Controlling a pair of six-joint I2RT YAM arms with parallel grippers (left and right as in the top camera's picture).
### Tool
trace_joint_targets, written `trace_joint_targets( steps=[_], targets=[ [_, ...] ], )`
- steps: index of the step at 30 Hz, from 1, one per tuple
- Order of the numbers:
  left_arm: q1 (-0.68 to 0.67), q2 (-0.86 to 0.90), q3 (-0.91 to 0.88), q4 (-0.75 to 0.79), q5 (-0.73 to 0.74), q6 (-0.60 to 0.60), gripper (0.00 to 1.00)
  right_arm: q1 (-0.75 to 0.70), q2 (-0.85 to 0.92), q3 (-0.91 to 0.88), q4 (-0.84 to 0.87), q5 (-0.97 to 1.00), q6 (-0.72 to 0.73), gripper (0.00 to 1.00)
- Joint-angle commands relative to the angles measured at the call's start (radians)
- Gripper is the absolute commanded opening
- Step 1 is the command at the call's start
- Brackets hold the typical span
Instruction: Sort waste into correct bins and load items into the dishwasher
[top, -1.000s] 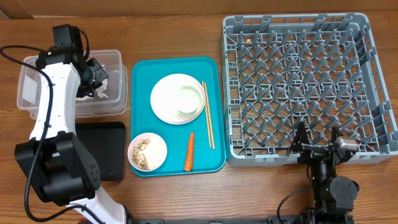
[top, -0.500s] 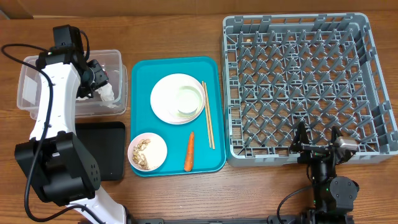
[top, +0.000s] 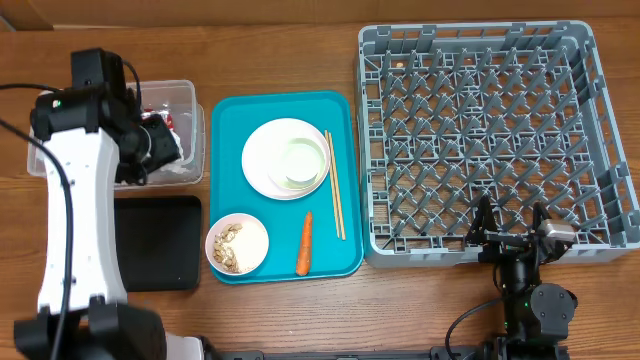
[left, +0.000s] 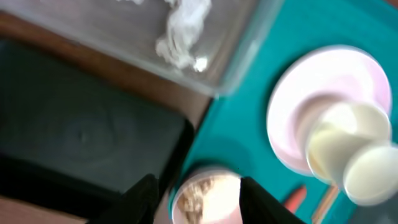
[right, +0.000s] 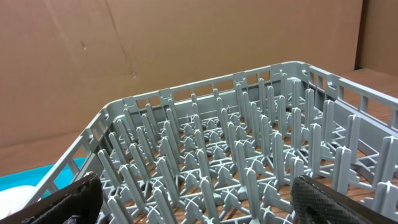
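Note:
My left gripper (top: 158, 140) hangs open over the clear tub (top: 42, 160), nothing between its fingers. A crumpled white napkin (top: 186, 160) (left: 183, 31) lies in the tub, with a bit of red wrapper (top: 163, 117) beside it. The black tray (top: 160, 240) sits in front of the tub. In the blurred left wrist view, the gripper (left: 199, 182) frames the small plate of food scraps (left: 205, 199). On the teal tray (top: 225, 130) are that plate (top: 237, 243), a pale plate with a bowl (top: 285, 158), chopsticks (top: 334, 185) and a carrot (top: 304, 243). My right gripper (top: 510, 225) (right: 199, 211) is open at the dish rack's (top: 490, 130) near edge.
The grey rack fills the right half of the table; its upright pegs (right: 249, 143) stand just ahead of my right fingers. A brown cardboard wall (right: 124, 50) stands behind the rack. Bare wood (top: 340, 310) shows along the table's front.
My left gripper opened and let go of the white napkin, which dropped into the clear tub. The left arm then rose and swung. The right arm has not moved.

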Motion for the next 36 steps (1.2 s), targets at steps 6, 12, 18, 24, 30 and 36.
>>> trace_joint_targets(
  steps=[6,12,18,24,30,36],
  targets=[
    [-0.15,-0.042,0.018,-0.19,0.045,0.022,0.35,-0.004,-0.01,-0.011,0.006,-0.006,-0.004,1.0],
    [-0.289,-0.041,0.01,-0.249,0.045,0.023,0.09,-0.004,-0.01,-0.011,0.006,-0.006,-0.004,1.0],
    [-0.408,-0.035,-0.005,-0.243,0.04,0.067,0.08,-0.004,-0.01,-0.011,0.006,-0.006,-0.004,1.0],
    [-0.486,-0.035,-0.09,-0.19,0.038,0.057,0.07,-0.004,-0.01,-0.011,0.006,-0.006,-0.004,1.0],
    [-0.518,-0.035,-0.245,-0.074,0.038,-0.006,0.04,-0.004,-0.01,-0.011,0.005,-0.006,-0.004,1.0],
    [-0.518,-0.035,-0.343,0.031,0.042,-0.052,0.08,-0.004,-0.01,-0.011,0.006,-0.006,-0.004,1.0]
  ],
)
